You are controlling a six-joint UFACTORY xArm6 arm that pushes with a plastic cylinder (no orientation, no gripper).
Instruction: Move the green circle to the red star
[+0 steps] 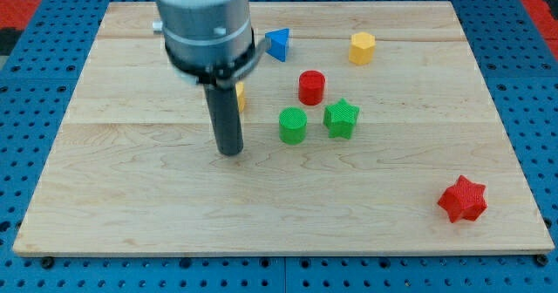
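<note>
The green circle (pixel 293 125) stands a little above the middle of the wooden board (pixel 131 197), with the green star (pixel 342 119) just beside it at 3 o'clock and the red cylinder (pixel 311 87) close at about 1 o'clock. The red star (pixel 462 199) lies well apart from it at roughly 4 o'clock, near the board's lower right corner. My tip (pixel 229 151) rests on the board near the circle at about 8 o'clock from it, not touching; there are no jaws here, only a plain rod, so nothing is gripped. That is the relation that matters: a push toward 4 o'clock wants the tip at about 10 o'clock of the circle, so I judge the tip sits somewhat too low and a straight shove from here would send the circle up into the green star. A yellow block (pixel 240 96) peeks out behind the rod; a blue block (pixel 277 44) and a yellow hexagon-like block (pixel 362 47) lie near the top.
</note>
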